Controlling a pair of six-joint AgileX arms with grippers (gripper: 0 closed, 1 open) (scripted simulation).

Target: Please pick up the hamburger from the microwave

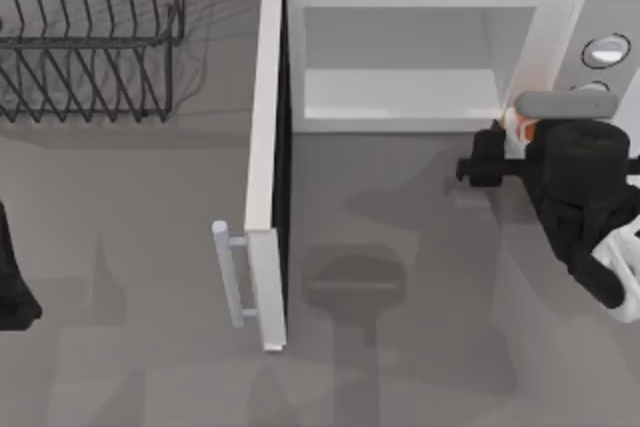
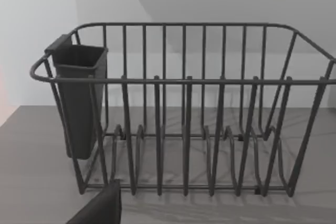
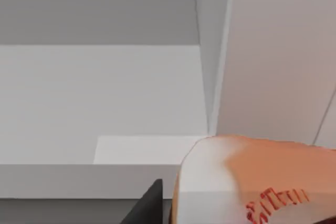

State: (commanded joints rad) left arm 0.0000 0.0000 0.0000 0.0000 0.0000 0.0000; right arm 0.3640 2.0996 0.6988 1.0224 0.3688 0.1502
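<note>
- White microwave [image 1: 420,57] fills the upper centre-right of the top view; door [image 1: 268,162] swung fully open toward lower centre, bar handle [image 1: 230,272] at its free end, two knobs [image 1: 606,49] at upper right. Cavity looks bare. No brand or panel text readable.
- Black wire rack [image 1: 95,32] in the upper left, well apart from the job.
- Right gripper [image 1: 505,142] sits at centre right, just in front of the cavity's right corner. Jaws appear to be pinching the hamburger [image 1: 520,127], though the contact is mostly hidden.
- Hamburger in the right wrist view [image 3: 252,182]: orange-brown and whitish, with red marks like lettering, not legible.
- Handling guess: light, soft, squashable, glossy so maybe slippery; grip across the sides, mid-height, gently.
- Left arm [image 1: 15,282] is parked at the left edge.
</note>
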